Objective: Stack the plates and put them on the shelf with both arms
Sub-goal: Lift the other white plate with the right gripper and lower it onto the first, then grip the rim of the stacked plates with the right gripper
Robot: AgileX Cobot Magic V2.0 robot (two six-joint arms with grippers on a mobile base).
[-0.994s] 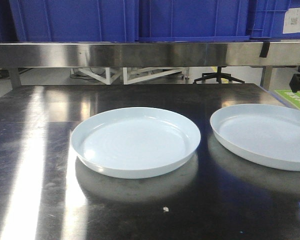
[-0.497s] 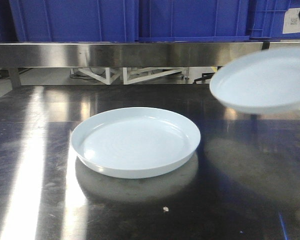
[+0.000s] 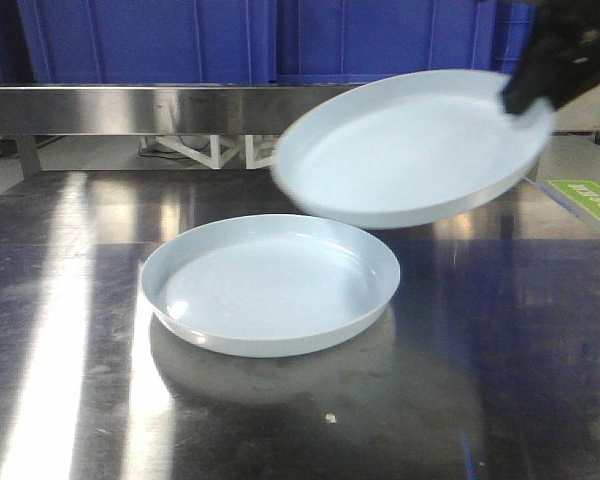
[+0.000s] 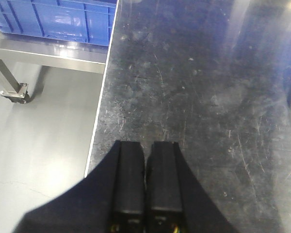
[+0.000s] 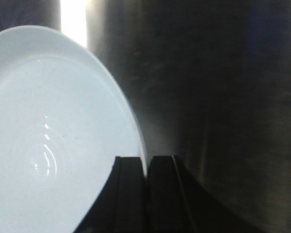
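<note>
One pale bluish-white plate [image 3: 270, 283] lies flat on the steel table [image 3: 70, 300]. A second plate [image 3: 410, 150] hangs tilted in the air above and to the right of it, overlapping its far right rim. My right gripper [image 3: 525, 92] is shut on this plate's right rim; in the right wrist view the rim of the plate [image 5: 53, 145] runs between the two black fingers of that gripper [image 5: 146, 160]. My left gripper [image 4: 148, 145] is shut with nothing in it, low over the table's left edge, away from both plates.
Blue plastic crates [image 3: 160, 40] stand on a steel shelf [image 3: 180, 108] behind the table. In the left wrist view the table edge [image 4: 103, 97] drops to a grey floor, with a blue crate [image 4: 58, 19] on a low rack. A green sign [image 3: 590, 200] lies at the right.
The right-hand plate was lifted off the table and carried left and up; it now hangs tilted over the resting plate. The resting plate has not moved.
</note>
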